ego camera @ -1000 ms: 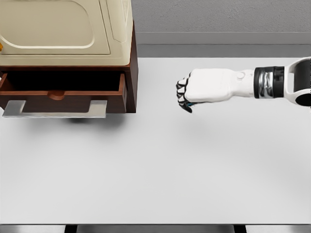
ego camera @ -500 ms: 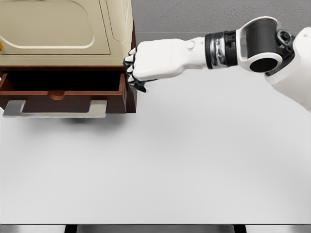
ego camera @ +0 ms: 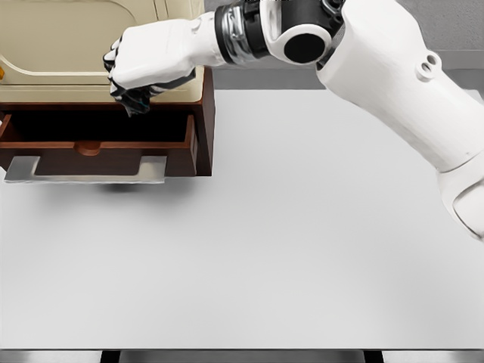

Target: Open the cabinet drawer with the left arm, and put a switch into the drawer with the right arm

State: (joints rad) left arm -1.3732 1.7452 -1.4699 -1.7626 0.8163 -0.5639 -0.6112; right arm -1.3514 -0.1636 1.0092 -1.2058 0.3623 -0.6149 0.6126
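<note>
The white flat bench (ego camera: 249, 257) lies bare in front and to the right. At its far left, the dark brown wooden drawer (ego camera: 98, 147) stands pulled out toward the camera, its grey metal handle (ego camera: 83, 172) running left-right. Above the drawer's opening, the right hand (ego camera: 140, 72) is curled into a fist; the switch is hidden, so its axis cannot be told. Behind rises the cream cabinet (ego camera: 91, 45).

White table (ego camera: 302, 249); grey wall (ego camera: 249, 30) behind.

White table, grey wall

A plain white table (ego camera: 302, 257) fills the view; behind its far edge runs a grey wall (ego camera: 249, 38), evenly lit.
</note>
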